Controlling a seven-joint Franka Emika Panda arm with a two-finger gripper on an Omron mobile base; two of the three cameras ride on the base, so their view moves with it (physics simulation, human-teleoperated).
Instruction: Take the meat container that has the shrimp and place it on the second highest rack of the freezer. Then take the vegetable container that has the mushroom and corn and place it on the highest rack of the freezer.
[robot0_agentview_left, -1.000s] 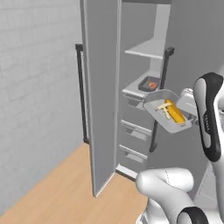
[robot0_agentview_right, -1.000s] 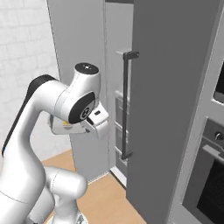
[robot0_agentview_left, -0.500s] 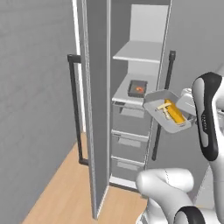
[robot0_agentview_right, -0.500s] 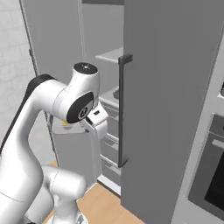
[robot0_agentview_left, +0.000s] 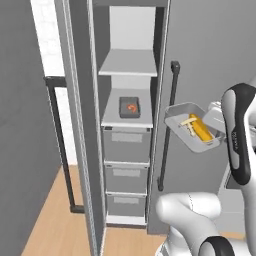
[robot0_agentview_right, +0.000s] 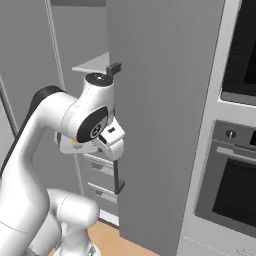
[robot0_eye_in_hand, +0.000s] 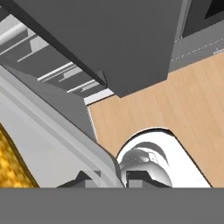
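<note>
We now sit squarely in front of the tall open grey freezer compartment (robot0_agentview_left: 127, 125); over the last sec the base has swung round, so the whole view has shifted and the racks face us, no longer seen at an angle. The small dark meat container w/ the orange shrimp (robot0_agentview_left: 130, 107) already lies on the second-highest white rack (robot0_agentview_left: 127, 121), so we judge step one done. Our white two-finger gripper (robot0_eye_in_hand: 109, 177) is nearly shut, jaws pinched on the rim of the pale grey rectangular veg container w/ yellow corn and a mushroom (robot0_agentview_left: 194, 127), held tilted just right of the opening, in front of the closed grey door w/ its dark vertical handle (robot0_agentview_left: 168, 125). The highest white rack (robot0_agentview_left: 131, 68) looks bare, above and left of the container. Next, prob. lift, level and slide it in there.
</note>
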